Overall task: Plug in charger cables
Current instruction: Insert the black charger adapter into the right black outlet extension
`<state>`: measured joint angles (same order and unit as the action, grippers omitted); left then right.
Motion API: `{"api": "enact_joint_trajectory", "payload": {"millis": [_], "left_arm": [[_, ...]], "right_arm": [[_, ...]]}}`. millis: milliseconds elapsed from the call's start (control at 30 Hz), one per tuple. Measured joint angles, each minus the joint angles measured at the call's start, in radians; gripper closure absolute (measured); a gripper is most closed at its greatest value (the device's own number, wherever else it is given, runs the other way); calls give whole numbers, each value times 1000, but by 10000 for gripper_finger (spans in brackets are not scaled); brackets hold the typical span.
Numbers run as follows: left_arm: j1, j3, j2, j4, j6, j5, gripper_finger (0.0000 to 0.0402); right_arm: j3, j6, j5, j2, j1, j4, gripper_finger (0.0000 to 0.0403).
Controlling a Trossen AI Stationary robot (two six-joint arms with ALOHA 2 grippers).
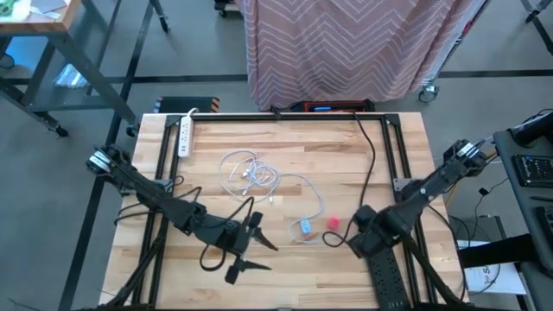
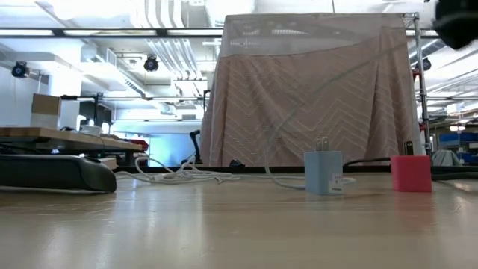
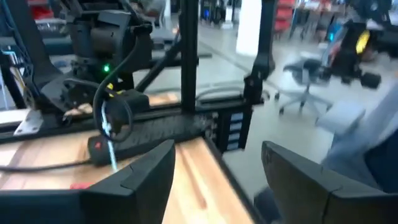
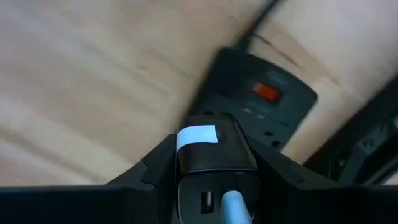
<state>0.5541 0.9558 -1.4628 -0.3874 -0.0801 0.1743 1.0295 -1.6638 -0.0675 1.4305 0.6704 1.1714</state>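
1. On the wooden tabletop (image 1: 285,130), the right gripper (image 4: 214,168) hangs just above the switch end of a black power strip (image 4: 261,102) near the right front edge, its fingers clamped on a dark plug block (image 4: 214,152) with a light cable running out of its port.
2. The left gripper (image 1: 251,246) sits at the front left of the tabletop, its 2 fingers (image 3: 140,177) spread wide with nothing between them.
3. A tangle of white charger cables (image 1: 251,173) lies mid-table; 1 cord trails toward the front to a light blue plug (image 2: 323,173), standing prongs up.
4. A red-pink plug (image 2: 411,173) rests just beside it, apart from it.
5. A white power strip (image 1: 184,136) lies at the far left corner.
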Motion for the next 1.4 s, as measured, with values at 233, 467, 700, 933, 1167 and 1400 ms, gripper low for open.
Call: {"api": "enact_joint_trajectory", "payload": {"millis": [233, 467, 700, 933, 1167, 1400], "left_arm": [[-66, 0, 120, 233, 85, 1, 203], [-115, -1, 156, 235, 164, 1, 222], [-119, -4, 156, 282, 150, 2, 246], [-120, -8, 156, 275, 137, 2, 268], [-120, -22, 142, 263, 96, 2, 285], [-121, -23, 108, 258, 33, 1, 287]], "right_arm": [[-75, -178, -66, -3, 29, -80, 268], [-123, -260, -64, -3, 30, -175, 268], [-221, -332, -63, -75, 29, -276, 268], [-295, -369, -63, -148, 25, -294, 268], [-310, -381, -36, -207, 20, -196, 268], [-309, -406, -34, -232, 16, -159, 268]]}}
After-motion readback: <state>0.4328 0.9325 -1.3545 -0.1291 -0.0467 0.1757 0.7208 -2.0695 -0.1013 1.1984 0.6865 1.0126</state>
